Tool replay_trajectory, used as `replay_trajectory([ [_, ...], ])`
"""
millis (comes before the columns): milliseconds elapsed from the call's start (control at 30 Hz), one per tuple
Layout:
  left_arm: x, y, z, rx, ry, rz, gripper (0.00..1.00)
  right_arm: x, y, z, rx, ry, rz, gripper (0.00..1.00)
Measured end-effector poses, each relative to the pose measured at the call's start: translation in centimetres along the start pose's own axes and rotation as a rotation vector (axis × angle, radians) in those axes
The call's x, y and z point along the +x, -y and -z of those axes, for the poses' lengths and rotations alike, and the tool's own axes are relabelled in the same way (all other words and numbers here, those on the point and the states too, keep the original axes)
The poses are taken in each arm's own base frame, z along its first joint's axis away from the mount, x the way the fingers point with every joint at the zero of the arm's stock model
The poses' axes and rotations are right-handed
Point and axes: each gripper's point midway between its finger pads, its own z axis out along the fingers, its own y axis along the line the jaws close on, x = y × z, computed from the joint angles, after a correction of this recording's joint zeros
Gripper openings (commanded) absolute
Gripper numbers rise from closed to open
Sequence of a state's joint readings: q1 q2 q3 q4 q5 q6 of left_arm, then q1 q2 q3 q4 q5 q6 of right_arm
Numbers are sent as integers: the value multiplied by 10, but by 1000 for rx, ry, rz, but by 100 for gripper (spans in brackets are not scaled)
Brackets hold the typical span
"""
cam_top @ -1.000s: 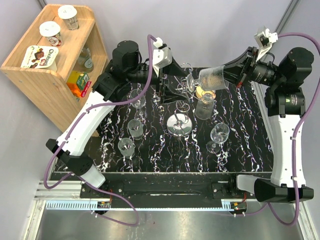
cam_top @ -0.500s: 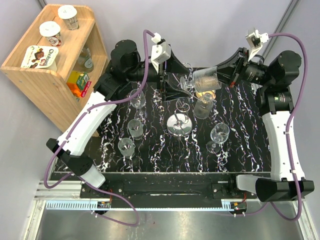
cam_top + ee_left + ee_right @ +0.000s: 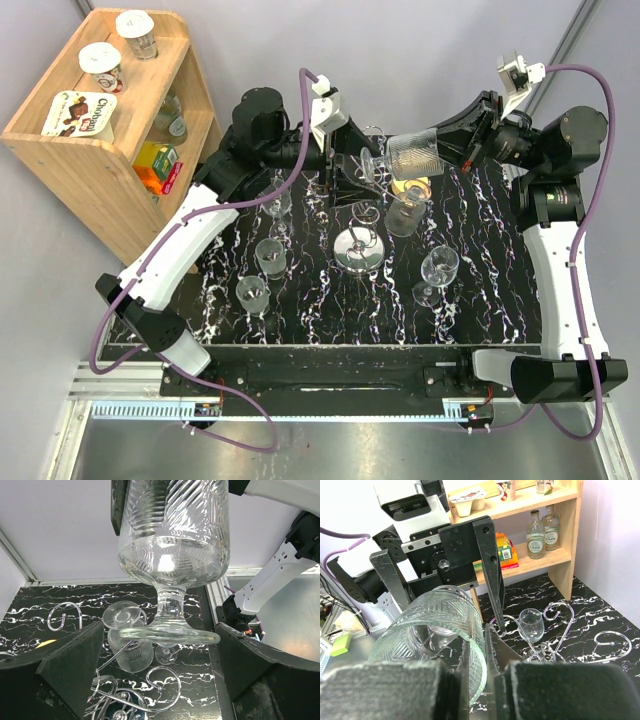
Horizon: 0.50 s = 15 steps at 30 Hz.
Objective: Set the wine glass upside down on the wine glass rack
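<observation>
The right gripper [image 3: 479, 655] is clamped on the rim of the wine glass [image 3: 412, 152], with one finger inside the bowl and one outside. It holds the glass on its side above the far arms of the wine glass rack [image 3: 358, 252], with the foot pointing toward the left arm.

A second ago the bowl hung further out, beyond the rack's right-hand arms, and was tilted. Now the glass lies more level and nearer the rack's central post, with its foot over the far curls. Most of that shift came in the first half of the second, and the glass has barely moved since. The right arm's upper joints have also drawn in toward the rack.

The left gripper [image 3: 160, 627] has its jaws spread wide, as they were before, and holds nothing. It has edged a little further over the rack's far side. In the left wrist view the glass's foot lies between its two fingers [image 3: 75, 662]. Whether the foot's edge touches the finger on the right of that view cannot be told.

A second glass [image 3: 405, 215] stands foot-up among the rack's right-hand arms, where it was a second ago. An upright glass [image 3: 438, 268] to the near right of the rack's base has not moved either.
</observation>
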<state>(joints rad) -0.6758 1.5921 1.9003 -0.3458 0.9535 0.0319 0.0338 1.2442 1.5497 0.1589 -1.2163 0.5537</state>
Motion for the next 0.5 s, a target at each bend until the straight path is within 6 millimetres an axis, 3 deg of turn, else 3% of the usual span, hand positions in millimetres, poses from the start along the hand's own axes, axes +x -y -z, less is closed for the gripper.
replay_trajectory([
  [233, -1, 0, 0, -2, 3, 1, 89, 1, 1, 0, 1, -1, 0, 0],
  [500, -2, 0, 0, -4, 5, 11, 69, 5, 4, 0, 5, -6, -4, 0],
])
